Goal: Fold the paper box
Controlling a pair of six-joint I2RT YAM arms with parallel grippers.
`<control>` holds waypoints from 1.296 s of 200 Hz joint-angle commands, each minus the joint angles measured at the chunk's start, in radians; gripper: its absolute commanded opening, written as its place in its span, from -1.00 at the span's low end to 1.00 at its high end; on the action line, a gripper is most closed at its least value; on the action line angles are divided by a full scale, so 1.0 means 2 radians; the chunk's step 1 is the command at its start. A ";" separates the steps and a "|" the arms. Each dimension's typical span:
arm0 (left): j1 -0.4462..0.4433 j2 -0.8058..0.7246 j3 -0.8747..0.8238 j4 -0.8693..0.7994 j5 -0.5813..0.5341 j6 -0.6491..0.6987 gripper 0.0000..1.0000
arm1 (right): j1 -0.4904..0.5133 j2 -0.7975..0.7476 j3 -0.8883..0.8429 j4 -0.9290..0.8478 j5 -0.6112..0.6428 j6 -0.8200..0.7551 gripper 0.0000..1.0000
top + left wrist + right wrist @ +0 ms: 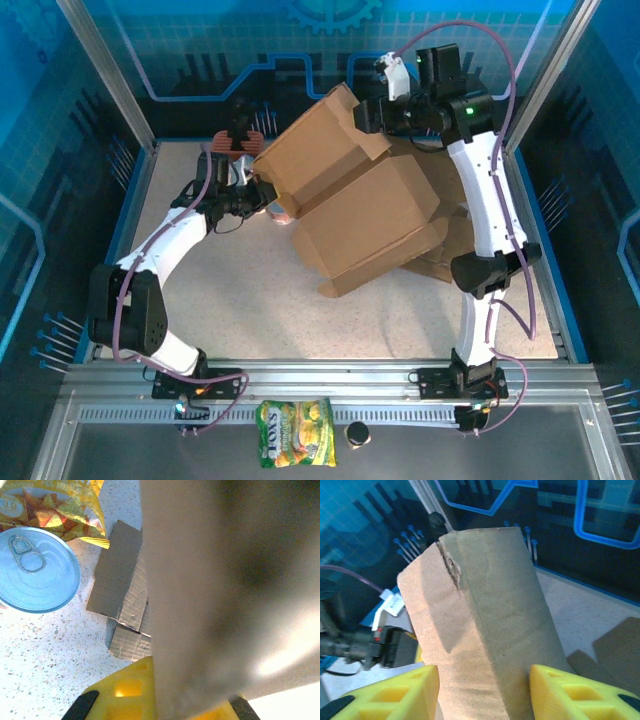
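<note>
Your speckled white bench (260, 300) sits inside blue circuit-patterned walls (200, 40), and the paper box (350, 200) is tilted up over its far middle, half formed with its flaps splayed. Your left tool (255, 185) is clenched on the box's left edge, and your right tool (484, 690) is letting go of a folded flap at the box's far end. Just left of the box, a sealed pull-tab tin can (36, 569) stands touching a yellow snack bag (60, 505).

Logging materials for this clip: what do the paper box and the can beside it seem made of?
The box looks like brown cardboard, matte, creased, with a torn edge. The can is probably metal: smooth bluish sheen, ring-pull lid.
</note>
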 commanded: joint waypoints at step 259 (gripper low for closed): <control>-0.059 0.041 0.166 -0.207 -0.079 0.043 -1.00 | 0.097 0.057 -0.011 -0.094 0.578 -0.009 -1.00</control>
